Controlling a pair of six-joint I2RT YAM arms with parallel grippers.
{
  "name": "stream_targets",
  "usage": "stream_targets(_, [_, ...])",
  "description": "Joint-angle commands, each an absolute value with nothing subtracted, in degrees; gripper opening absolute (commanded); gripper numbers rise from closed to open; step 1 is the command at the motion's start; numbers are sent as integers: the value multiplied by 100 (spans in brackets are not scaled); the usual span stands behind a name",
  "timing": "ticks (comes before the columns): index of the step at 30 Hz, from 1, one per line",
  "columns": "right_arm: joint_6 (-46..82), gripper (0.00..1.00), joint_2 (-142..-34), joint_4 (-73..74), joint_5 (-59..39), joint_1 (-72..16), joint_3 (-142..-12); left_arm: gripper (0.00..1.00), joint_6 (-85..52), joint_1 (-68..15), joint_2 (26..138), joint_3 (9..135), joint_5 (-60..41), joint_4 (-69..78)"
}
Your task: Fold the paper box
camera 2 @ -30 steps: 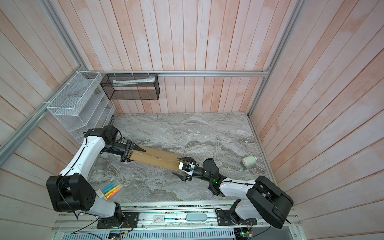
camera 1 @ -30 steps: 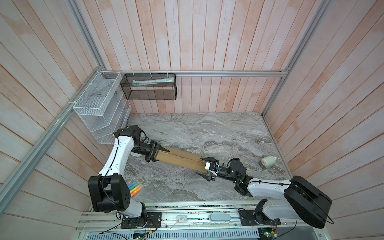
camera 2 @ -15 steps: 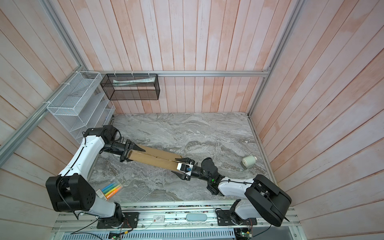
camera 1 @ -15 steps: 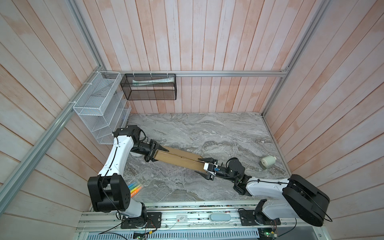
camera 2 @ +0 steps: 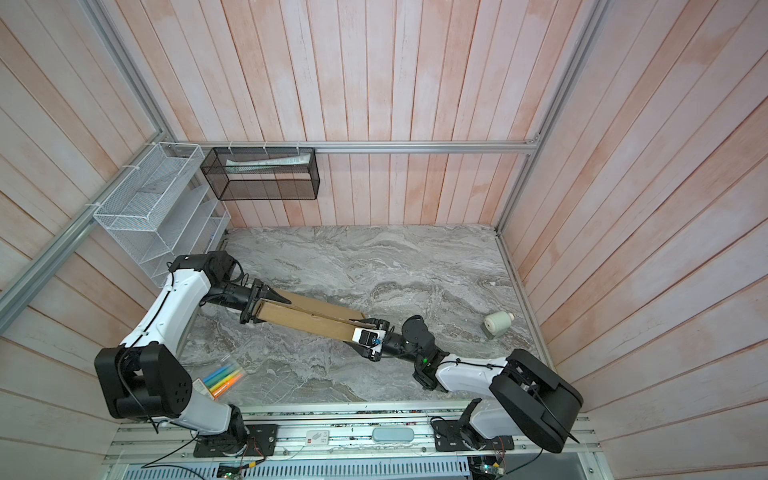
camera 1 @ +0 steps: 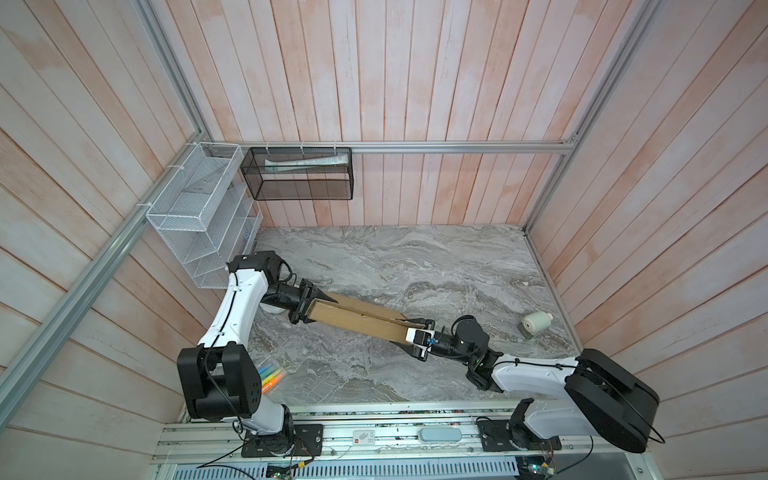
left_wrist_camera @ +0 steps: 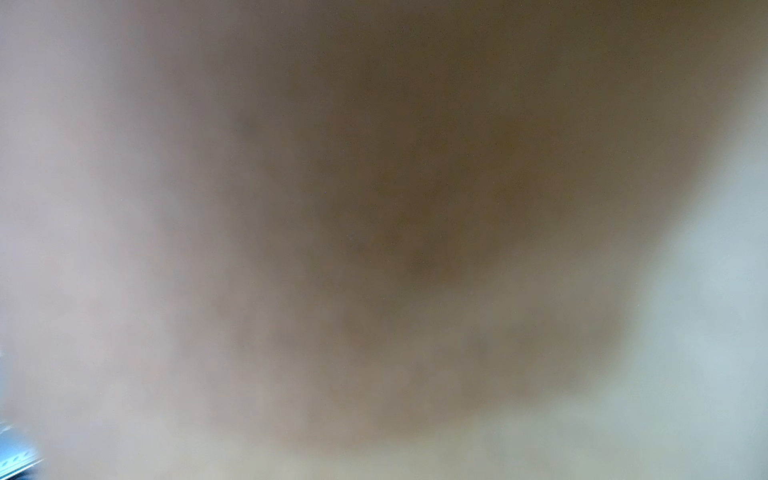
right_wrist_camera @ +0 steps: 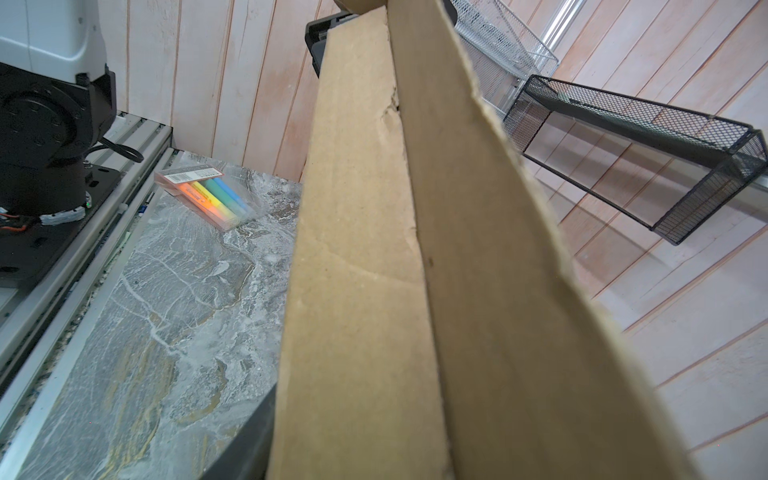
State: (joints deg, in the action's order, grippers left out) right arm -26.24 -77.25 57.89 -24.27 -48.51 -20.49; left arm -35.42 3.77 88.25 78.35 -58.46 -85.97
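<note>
While arms [camera 1: 239, 309] [camera 1: 536, 374] reach inward, left gripper [camera 1: 312, 308] clamps paper box [camera 1: 361, 322], right gripper [camera 1: 416, 337] astride other end, grip unclear.

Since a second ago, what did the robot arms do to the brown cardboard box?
The right gripper crept slightly further onto the end of the brown cardboard paper box, its jaws narrowing around it; a firm grip isn't clear yet. The left gripper stayed clamped on the other end. Box, white roll and coloured marker pack stayed put.
</note>
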Motion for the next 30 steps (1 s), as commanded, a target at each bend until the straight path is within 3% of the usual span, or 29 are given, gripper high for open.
stream_targets(1, [-2610,52,-7774,5748,-2270,-4887,-2180,25,-3218,360,8877,7989,-6037,-8737])
stream_targets(30, [-2566,36,-7473,5950,-2160,-4887,-2050,47,-2798,360,8869,7874,-6090,-8705])
